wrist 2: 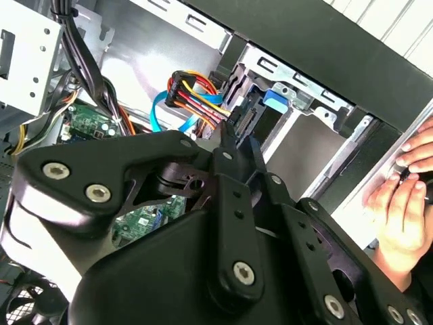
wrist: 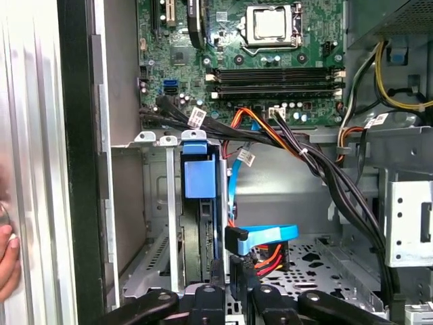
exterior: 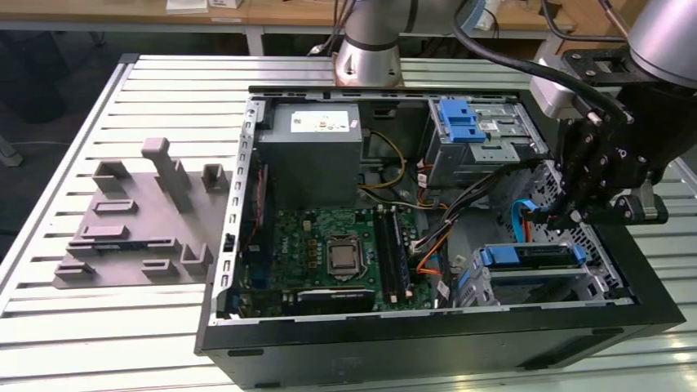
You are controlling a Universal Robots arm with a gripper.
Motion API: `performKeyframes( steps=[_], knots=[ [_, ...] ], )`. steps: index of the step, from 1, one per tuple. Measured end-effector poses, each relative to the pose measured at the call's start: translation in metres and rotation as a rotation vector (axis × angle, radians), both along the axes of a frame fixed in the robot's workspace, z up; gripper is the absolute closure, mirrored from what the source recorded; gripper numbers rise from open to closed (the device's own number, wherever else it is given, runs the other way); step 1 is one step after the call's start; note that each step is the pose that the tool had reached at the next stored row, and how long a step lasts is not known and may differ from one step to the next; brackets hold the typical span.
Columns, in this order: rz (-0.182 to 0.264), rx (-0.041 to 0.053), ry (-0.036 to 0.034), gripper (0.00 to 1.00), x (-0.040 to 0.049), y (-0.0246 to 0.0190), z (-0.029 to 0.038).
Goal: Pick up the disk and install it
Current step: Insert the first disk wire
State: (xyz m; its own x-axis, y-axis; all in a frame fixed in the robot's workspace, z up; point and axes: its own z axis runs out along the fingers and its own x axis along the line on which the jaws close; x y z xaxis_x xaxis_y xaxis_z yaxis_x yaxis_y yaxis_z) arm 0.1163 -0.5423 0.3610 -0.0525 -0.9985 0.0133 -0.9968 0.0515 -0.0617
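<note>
The disk (exterior: 528, 256) sits in the lower drive bay of the open computer case (exterior: 436, 339), near the exterior view's right, its blue carrier showing. In the first wrist view the disk (wrist: 200, 177) stands on edge in the bay, blue tab upward. My gripper (exterior: 557, 219) hangs inside the case just above and beside the bay. Its fingertips (wrist 2: 231, 139) look shut, and they rest against a black cable connector (wrist 2: 243, 119) with coloured wires, next to the disk's blue tab (wrist 2: 276, 99). Another connector beside it carries a blue flat cable.
A person's hands rest at the table's edge, beyond the case. Bundles of black cables (wrist: 318, 169) cross the case. The motherboard (exterior: 338, 253), the grey power supply (exterior: 316, 155) and an upper cage with a blue latch (exterior: 463, 122) crowd the inside. A grey fixture (exterior: 136, 220) lies on the table.
</note>
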Motion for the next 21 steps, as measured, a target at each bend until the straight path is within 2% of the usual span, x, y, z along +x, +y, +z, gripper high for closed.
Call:
performKeyframes(
  steps=[5,6,13,21],
  knots=[
    [0.000,-0.0006,-0.0002,0.75,0.0000,0.0014,-0.0011],
    [0.000,-0.0008,-0.0002,0.69,0.0000,0.0019,-0.0013],
    [0.000,-0.0006,-0.0002,0.69,0.0000,0.0038,-0.0049],
    [0.000,-0.0006,-0.0002,0.70,0.0000,0.0040,-0.0098]
  ],
)
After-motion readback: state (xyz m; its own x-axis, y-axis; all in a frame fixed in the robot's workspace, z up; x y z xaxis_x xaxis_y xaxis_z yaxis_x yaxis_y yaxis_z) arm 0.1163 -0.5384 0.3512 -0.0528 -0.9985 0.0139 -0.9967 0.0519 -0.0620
